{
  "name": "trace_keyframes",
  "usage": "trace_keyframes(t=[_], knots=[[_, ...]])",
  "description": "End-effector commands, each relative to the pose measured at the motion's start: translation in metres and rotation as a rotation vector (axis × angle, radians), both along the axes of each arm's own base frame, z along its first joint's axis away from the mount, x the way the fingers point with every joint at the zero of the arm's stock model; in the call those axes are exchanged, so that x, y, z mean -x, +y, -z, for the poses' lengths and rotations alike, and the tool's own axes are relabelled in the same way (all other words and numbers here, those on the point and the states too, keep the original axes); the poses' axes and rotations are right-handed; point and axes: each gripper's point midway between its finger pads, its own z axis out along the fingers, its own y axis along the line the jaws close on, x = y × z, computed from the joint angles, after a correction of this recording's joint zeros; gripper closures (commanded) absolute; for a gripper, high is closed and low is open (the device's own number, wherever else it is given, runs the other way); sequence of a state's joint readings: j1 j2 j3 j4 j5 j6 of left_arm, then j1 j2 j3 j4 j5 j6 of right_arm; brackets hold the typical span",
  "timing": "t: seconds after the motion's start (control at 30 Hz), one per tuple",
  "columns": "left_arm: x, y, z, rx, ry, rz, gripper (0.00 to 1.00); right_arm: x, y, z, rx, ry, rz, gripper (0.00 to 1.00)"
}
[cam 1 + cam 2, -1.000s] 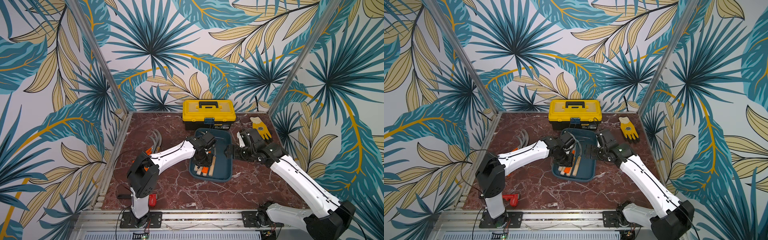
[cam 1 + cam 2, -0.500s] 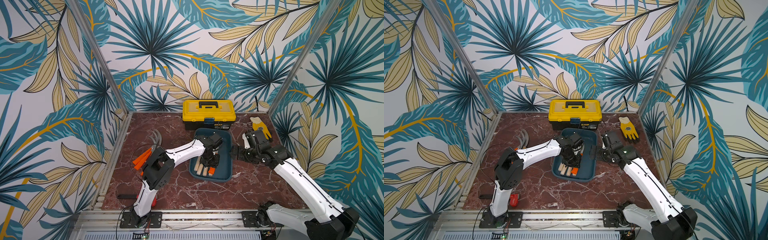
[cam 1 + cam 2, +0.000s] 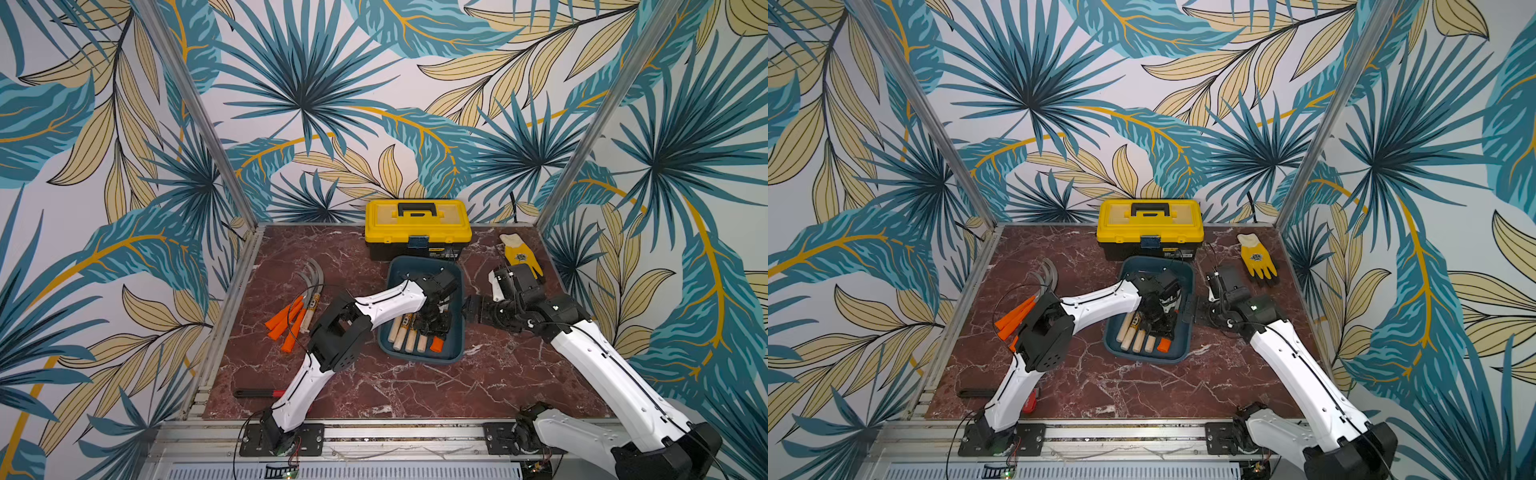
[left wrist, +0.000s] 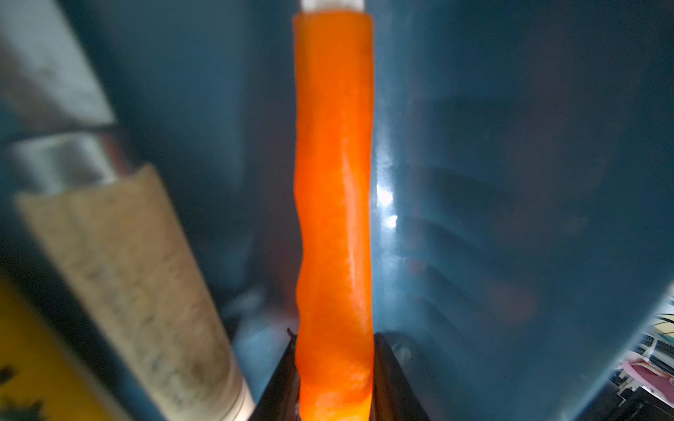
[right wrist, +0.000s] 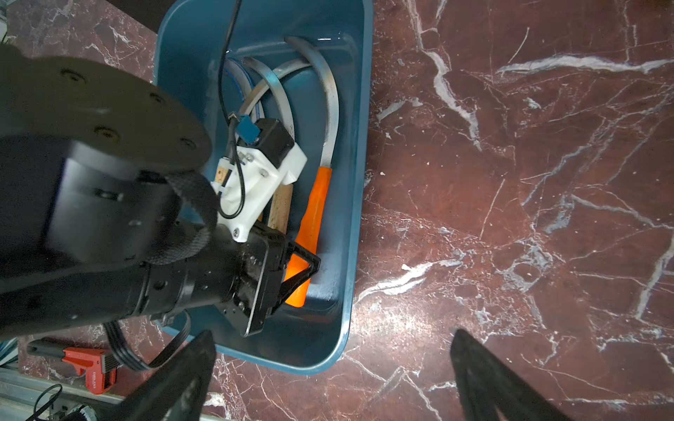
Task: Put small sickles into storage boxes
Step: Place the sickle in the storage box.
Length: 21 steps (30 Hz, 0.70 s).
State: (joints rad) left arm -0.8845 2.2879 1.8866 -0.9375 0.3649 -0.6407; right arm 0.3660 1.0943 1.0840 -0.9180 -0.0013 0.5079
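The storage box, a dark teal tray (image 3: 455,353) (image 3: 1142,359) (image 5: 355,218), sits mid-table. Inside it lie small sickles with pale wooden handles (image 3: 405,336) (image 3: 1133,338), their grey blades (image 5: 328,91) curving at the far end. My left gripper (image 3: 434,322) (image 3: 1158,322) (image 4: 333,350) (image 5: 302,266) is down in the tray, shut on an orange-handled sickle (image 4: 333,182) (image 5: 315,211) beside the tray's right wall. More sickles (image 3: 291,320) (image 3: 1017,318) lie on the table at the left. My right gripper (image 3: 469,309) (image 3: 1196,309) (image 5: 333,346) stands open just outside the tray's right side, holding nothing.
A yellow-and-black toolbox (image 3: 417,228) (image 3: 1150,226) stands behind the tray. A yellow glove (image 3: 519,257) (image 3: 1258,259) lies at the back right. A red clamp-like tool (image 3: 257,392) (image 5: 91,364) lies near the front left edge, by the left arm's base.
My left gripper has shifted to the right inside the tray, carrying the orange-handled sickle; its elbow followed toward the tray. The right gripper stays beside the tray.
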Motion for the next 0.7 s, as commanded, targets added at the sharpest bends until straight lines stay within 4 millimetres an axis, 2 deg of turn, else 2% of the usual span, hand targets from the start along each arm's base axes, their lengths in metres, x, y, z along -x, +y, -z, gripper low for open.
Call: trace_keyframes(t=[0.0, 0.13, 0.37, 0.53, 0.6, 0.67], knots=[[-0.008, -0.012, -0.007, 0.047, -0.017, 0.013, 0.96, 0.010, -0.003, 0.011, -0.002, 0.034, 0.005, 0.00], [-0.008, -0.013, -0.011, 0.055, -0.023, 0.018, 0.91, 0.010, -0.003, 0.010, -0.012, 0.031, 0.014, 0.01], [-0.007, -0.010, -0.026, 0.072, -0.049, 0.028, 0.68, 0.008, -0.003, 0.004, -0.027, 0.007, 0.024, 0.00], [-0.008, -0.007, -0.043, 0.084, -0.086, 0.026, 0.48, 0.006, 0.000, -0.003, -0.047, -0.012, 0.025, 0.00], [-0.010, -0.005, -0.052, 0.092, -0.104, 0.020, 0.35, 0.005, 0.001, -0.006, -0.055, -0.021, 0.022, 0.00], [-0.011, -0.004, -0.062, 0.102, -0.125, 0.017, 0.27, 0.004, 0.002, -0.010, -0.062, -0.035, 0.021, 0.01]])
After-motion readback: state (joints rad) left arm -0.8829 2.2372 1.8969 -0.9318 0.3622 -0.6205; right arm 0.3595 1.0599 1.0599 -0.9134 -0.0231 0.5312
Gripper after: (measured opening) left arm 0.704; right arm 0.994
